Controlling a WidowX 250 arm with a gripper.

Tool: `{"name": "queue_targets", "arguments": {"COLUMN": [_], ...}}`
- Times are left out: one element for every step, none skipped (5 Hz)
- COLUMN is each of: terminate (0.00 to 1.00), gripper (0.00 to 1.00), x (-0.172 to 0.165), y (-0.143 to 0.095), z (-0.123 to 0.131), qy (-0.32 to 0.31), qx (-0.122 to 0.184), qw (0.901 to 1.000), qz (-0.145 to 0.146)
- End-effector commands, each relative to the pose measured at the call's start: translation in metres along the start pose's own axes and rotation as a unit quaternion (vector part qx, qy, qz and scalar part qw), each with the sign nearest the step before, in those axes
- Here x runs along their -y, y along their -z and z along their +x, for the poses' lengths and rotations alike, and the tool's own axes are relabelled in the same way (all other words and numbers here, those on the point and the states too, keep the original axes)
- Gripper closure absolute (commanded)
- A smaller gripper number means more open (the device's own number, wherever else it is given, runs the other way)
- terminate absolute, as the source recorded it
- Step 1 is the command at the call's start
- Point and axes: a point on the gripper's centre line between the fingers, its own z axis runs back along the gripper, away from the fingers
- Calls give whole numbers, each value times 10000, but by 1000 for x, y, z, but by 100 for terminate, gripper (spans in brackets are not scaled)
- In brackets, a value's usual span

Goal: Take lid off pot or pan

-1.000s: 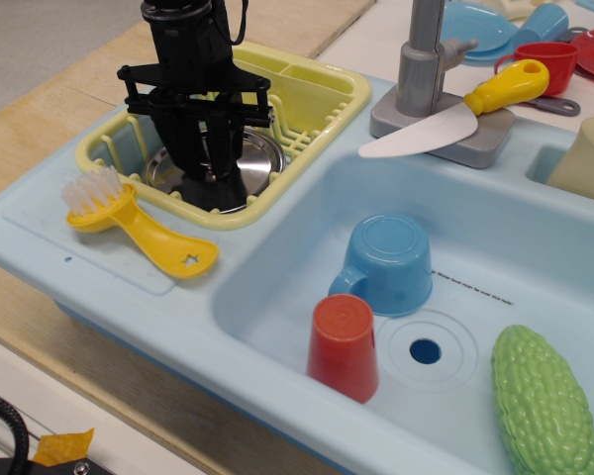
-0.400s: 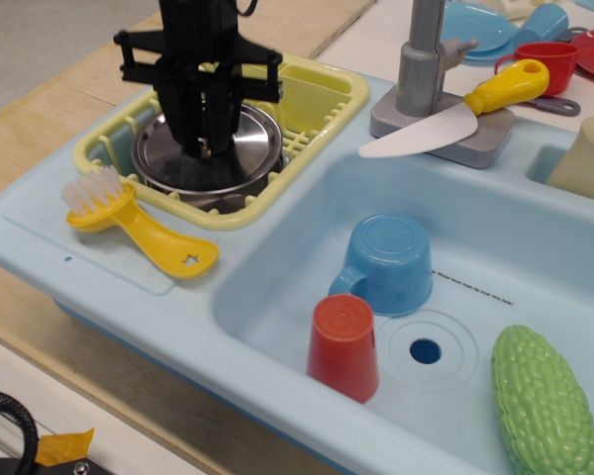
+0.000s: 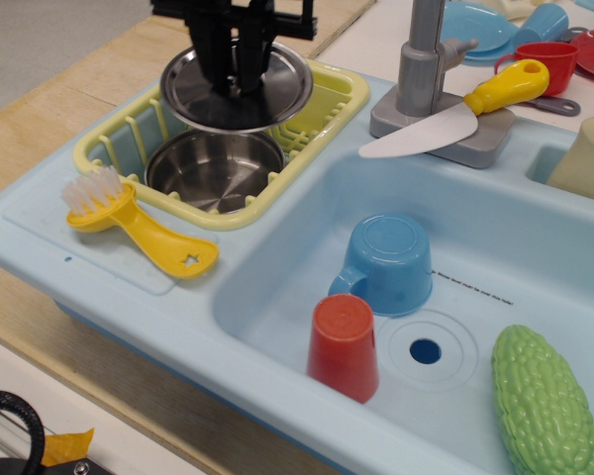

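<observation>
The steel pot (image 3: 216,170) sits open in the yellow dish rack (image 3: 317,124) at the left of the sink unit, its shiny inside showing. The round steel lid (image 3: 277,94) hangs in the air above and slightly behind the pot, clear of its rim. My black gripper (image 3: 238,84) comes down from the top edge and is shut on the lid's centre knob, which its fingers hide.
A yellow brush (image 3: 129,223) lies on the drainboard in front of the rack. A blue cup (image 3: 388,262), a red cup (image 3: 345,346) and a green gourd (image 3: 543,404) lie in the basin. A grey faucet (image 3: 424,69) with a yellow-handled knife (image 3: 455,114) stands to the right.
The gripper closed on the lid's knob down at the pot, then rose with it. The lid is now lifted off and the pot's inside is uncovered.
</observation>
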Motion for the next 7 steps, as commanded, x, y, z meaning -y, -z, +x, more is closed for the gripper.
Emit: {"name": "queue_targets", "arguments": {"terminate": [0,0,0,0,0,0,0], "gripper": [100,100,100,100,100,100,0], "x": [5,7,4,6,6,7,8], "y": [-16,-9,0,5,11,13,15], "z": [34,45,47,55,60,66,69], "qy": [340,470,576,670,742,813,986], "qx": [224,200,171,98,121,54,-88], "qw": [9992,9986,9979,9972,9964,9958,9936], "qz": [-4,-134,-248,-307,-401,-408,-537]}}
